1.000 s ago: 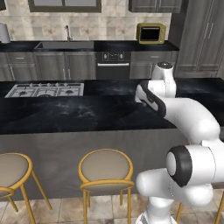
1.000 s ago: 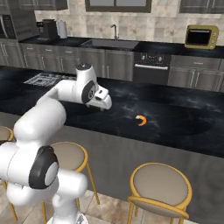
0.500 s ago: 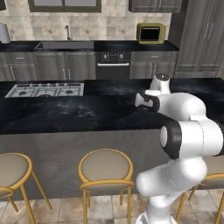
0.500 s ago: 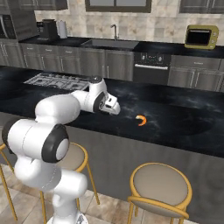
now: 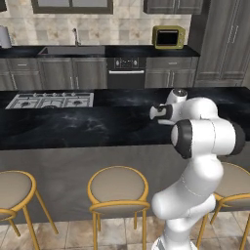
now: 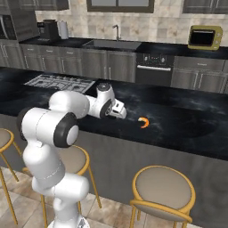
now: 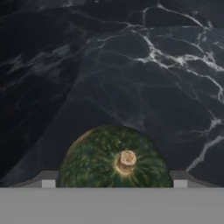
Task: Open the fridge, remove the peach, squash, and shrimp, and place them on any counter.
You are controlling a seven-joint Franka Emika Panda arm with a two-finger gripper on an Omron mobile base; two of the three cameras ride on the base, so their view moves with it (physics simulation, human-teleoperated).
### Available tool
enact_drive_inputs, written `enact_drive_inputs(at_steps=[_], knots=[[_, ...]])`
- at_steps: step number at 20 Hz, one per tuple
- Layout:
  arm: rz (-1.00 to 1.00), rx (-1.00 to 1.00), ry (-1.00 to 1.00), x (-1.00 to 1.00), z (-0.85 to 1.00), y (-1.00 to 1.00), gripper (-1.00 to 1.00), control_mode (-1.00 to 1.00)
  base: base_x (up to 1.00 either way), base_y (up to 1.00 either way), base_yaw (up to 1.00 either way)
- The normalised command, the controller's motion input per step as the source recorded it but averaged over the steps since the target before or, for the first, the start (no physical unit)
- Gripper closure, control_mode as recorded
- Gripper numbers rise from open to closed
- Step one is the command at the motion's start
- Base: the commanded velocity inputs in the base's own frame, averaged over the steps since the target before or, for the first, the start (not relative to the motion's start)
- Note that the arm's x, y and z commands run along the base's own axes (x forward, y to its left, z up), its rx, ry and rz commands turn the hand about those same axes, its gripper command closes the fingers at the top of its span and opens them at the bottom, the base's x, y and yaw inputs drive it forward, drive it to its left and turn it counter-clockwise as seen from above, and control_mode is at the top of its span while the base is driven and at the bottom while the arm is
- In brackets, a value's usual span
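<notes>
The squash (image 7: 114, 158) sits on the black counter (image 7: 144, 78), directly under my gripper (image 6: 119, 110), whose jaws stand wide on either side of it and do not pinch it. The shrimp (image 6: 143, 122) lies on the same counter, just beside. I judge two items delivered; the peach remains to be fetched.

My rig sits in a home kitchen.
I see a sink (image 6: 116, 43), cooktop (image 5: 51, 100), oven (image 5: 126, 71) and bar stools (image 5: 117, 188).

Green squash (image 7: 114, 159) (stem up), shrimp (image 6: 143, 122) on counter (image 6: 187, 124)
</notes>
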Motion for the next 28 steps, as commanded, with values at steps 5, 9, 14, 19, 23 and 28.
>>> enact_drive_inputs(at_steps=[5,9,14,19,23,28], knots=[[0.00,0.02,0.00,0.21,-0.21,-0.05,-1.00,-1.00,0.00,0.00,0.00],[0.00,0.00,0.00,0.03,-0.10,0.00,-1.00,-1.00,0.00,0.00,0.00],[0.04,0.03,0.02,0.00,0.24,0.00,-1.00,-1.00,0.00,0.00,0.00],[0.03,0.01,0.16,0.00,0.61,0.00,-1.00,-1.00,0.00,0.00,0.00],[0.00,0.00,0.06,-0.16,0.94,0.00,-1.00,-1.00,0.00,0.00,0.00],[0.00,0.00,0.02,-0.72,1.00,0.00,-1.00,-1.00,0.00,0.00,0.00]])
